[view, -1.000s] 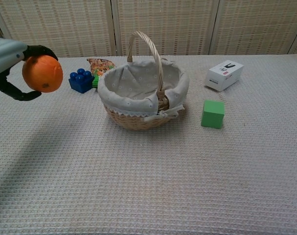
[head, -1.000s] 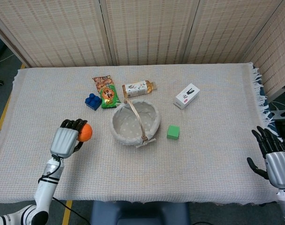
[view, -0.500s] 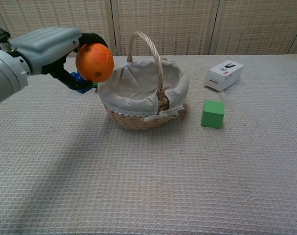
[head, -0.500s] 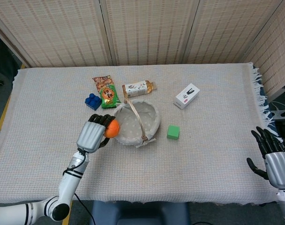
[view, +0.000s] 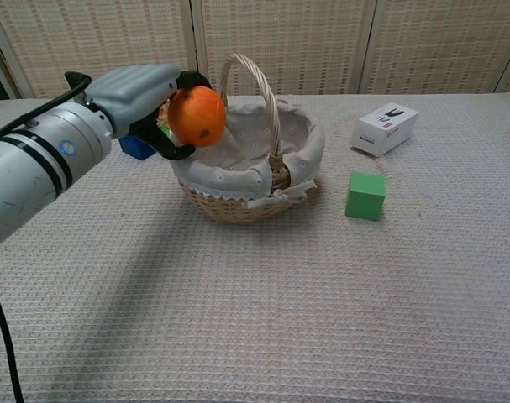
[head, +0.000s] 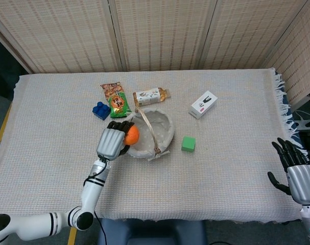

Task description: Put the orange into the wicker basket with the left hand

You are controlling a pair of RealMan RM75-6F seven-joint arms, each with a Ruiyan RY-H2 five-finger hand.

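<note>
Bench (head: 236,168): cloth-covered, carrying all items.
Wicker basket (view: 238,201): cloth-lined, handle upright, nothing inside.
Left hand (head: 113,142): fingers wrapped around the orange (view: 197,117), raised over the basket's left rim.
Right hand (head: 296,176): fingers spread, holding nothing, at the bench's right edge.
Step, as judged: carry, nearly complete. Next: shift slightly inward, clear of the handle, lower, release.
</note>
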